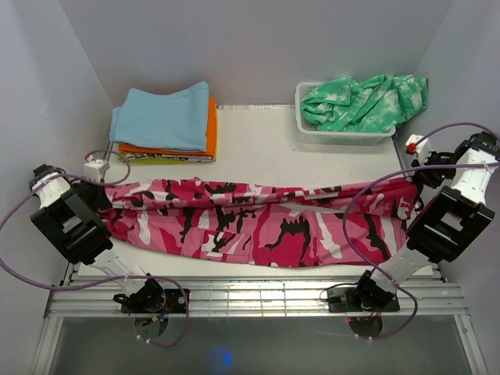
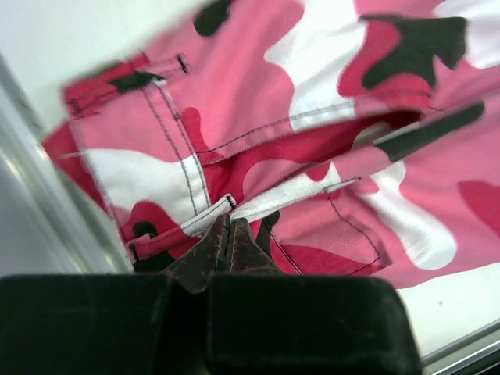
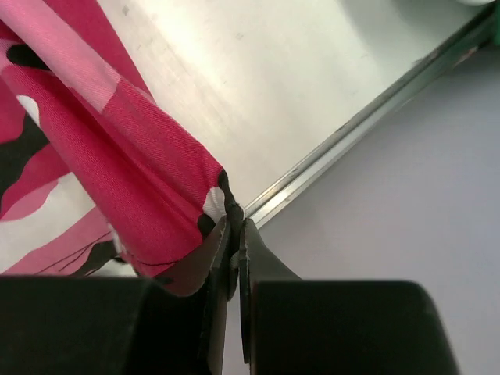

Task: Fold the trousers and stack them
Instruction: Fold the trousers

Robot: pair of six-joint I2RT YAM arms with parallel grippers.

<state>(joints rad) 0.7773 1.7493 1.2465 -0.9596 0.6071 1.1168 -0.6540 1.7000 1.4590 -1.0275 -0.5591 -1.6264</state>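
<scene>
Trousers point(image 1: 258, 223): pink camouflage, spread as one long band across the tabletop point(image 1: 266, 152) from left to right; near part lying flat, far edge drawn straight between the two arms.
Left jaws: pressed together, pinching the trousers' left end beside a stitched pocket seam.
Right jaws: pressed together on a bunched hot pink fold at the trousers' right end, close to the metal edge rail point(image 3: 351, 129).
Folded clothes point(image 1: 168, 121): light blue over orange and yellow, far left of tabletop.
Basket point(image 1: 344, 136): white, far right, holding a green-and-white tie-dye garment point(image 1: 363, 101).
</scene>
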